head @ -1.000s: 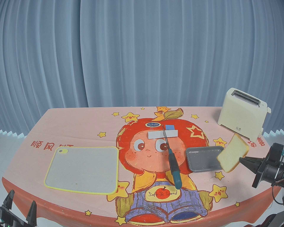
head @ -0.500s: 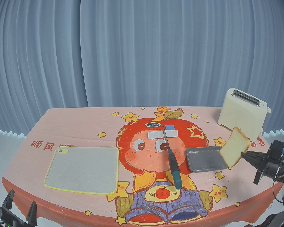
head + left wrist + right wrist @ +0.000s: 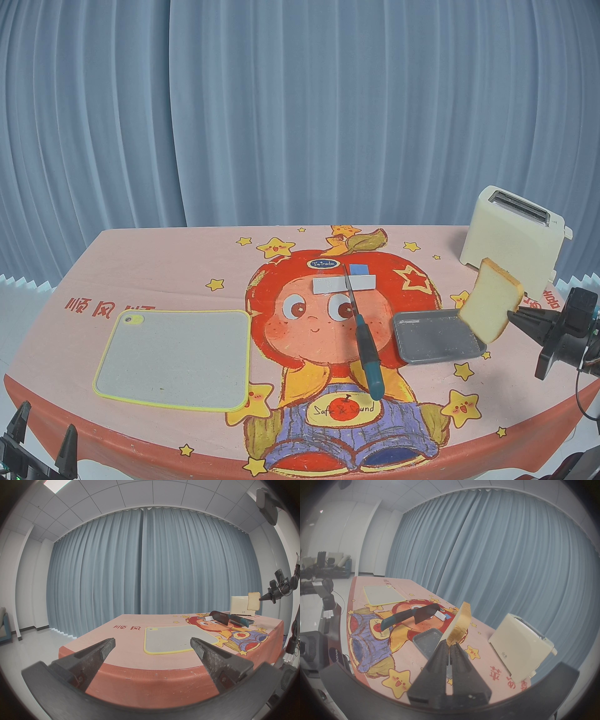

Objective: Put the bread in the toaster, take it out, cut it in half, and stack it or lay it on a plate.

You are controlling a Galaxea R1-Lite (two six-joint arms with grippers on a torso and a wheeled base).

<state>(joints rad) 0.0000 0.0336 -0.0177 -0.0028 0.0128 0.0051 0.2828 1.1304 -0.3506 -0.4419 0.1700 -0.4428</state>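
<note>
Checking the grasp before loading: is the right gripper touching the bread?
Touching. The right wrist view shows the right gripper shut on an edge of the bread.

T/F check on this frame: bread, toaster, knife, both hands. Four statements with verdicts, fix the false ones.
1. The right hand is shut on the bread. True.
2. The bread sits in the toaster slot. False: it is held upright in the air, outside the toaster, near the grey plate.
3. The knife lies on the cutting board. False: it lies between the cutting board and the plate.
4. The left hand is open and holds nothing. True.
</note>
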